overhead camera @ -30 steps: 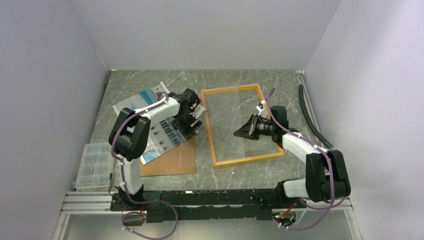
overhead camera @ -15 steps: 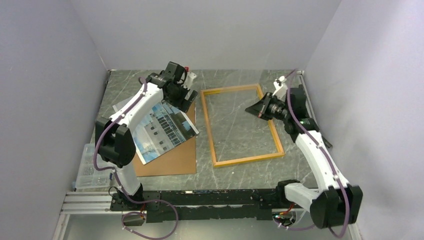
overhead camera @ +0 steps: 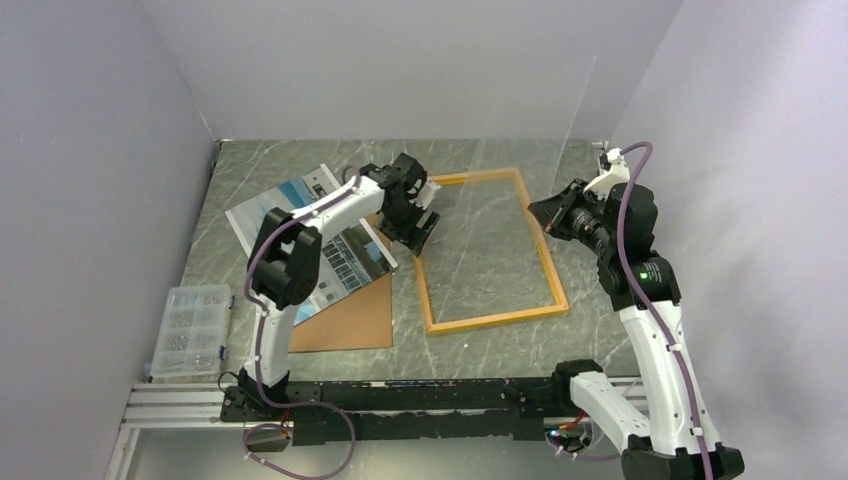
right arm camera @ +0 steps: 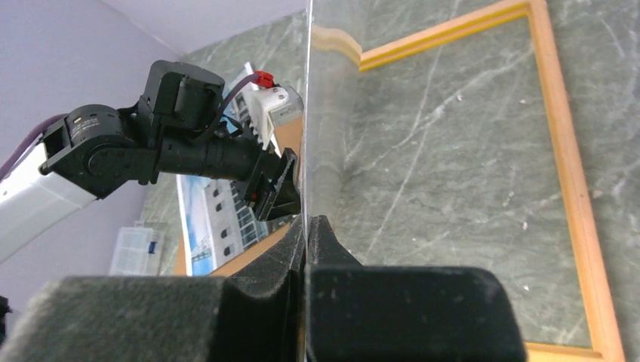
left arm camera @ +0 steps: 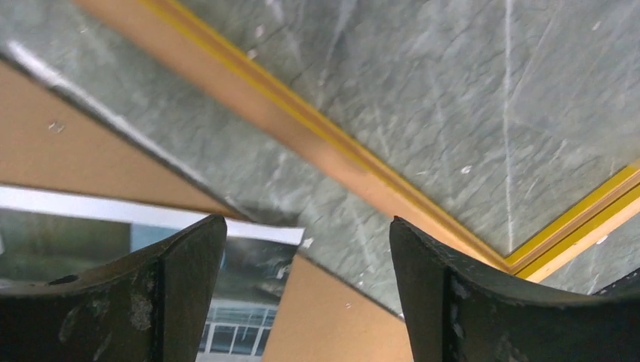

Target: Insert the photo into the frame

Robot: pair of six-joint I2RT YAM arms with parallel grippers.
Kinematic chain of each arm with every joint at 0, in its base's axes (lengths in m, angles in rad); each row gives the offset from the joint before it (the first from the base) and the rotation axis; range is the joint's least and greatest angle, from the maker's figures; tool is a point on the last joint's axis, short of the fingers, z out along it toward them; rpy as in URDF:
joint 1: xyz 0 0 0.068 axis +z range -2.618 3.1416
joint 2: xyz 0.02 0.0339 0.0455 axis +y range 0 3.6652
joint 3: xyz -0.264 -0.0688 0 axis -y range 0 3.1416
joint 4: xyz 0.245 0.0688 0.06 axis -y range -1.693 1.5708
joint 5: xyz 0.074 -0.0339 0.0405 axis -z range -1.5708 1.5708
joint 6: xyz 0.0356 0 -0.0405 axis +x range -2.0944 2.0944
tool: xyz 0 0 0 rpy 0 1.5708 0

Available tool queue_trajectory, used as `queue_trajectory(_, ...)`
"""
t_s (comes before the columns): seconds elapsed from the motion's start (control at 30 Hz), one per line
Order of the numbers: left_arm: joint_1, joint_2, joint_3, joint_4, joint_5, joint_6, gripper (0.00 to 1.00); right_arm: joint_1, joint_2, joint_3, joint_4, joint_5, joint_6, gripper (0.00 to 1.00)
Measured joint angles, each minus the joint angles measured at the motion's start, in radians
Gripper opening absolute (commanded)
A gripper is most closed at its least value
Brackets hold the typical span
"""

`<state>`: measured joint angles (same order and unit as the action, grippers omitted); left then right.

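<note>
The frame [overhead camera: 488, 318] lies flat on the table with its yellow-orange rails up. My right gripper [overhead camera: 547, 212] is shut on the edge of the clear pane [overhead camera: 520, 150] and holds it tilted up above the frame's right rail; the right wrist view shows the pane [right arm camera: 308, 113] edge-on between the fingers [right arm camera: 328, 241]. The photo [overhead camera: 300, 225] lies left of the frame, partly on the brown backing board [overhead camera: 350, 318]. My left gripper [overhead camera: 415, 225] is open and empty, low over the photo's corner [left arm camera: 249, 256] beside the frame's left rail [left arm camera: 317, 128].
A clear plastic organiser box [overhead camera: 190, 330] sits at the near left. A black strip [overhead camera: 615, 225] lies along the right wall. Walls close in the table on the left, back and right.
My right gripper has risen and moved back to the right, and the pane now stands tilted up. My left gripper swung from the back left to the frame's left rail.
</note>
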<state>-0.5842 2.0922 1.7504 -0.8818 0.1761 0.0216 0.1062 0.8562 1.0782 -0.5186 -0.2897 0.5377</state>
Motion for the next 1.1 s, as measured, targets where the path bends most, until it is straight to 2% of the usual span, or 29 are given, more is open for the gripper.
queue_trajectory(0.47,-0.061,0.097,0.005,0.106,-0.014,-0.052,0.71,0.000,0.000,0.056,-0.151,0.054,-0.053,0.00)
queue_trajectory(0.73,-0.079,0.095,-0.043,0.157,-0.069,-0.029,0.51,0.000,0.000,0.057,-0.163,0.025,-0.059,0.00)
queue_trajectory(1.1,-0.076,-0.013,-0.227,0.269,-0.144,0.047,0.43,0.000,0.028,0.021,-0.116,-0.054,-0.035,0.00)
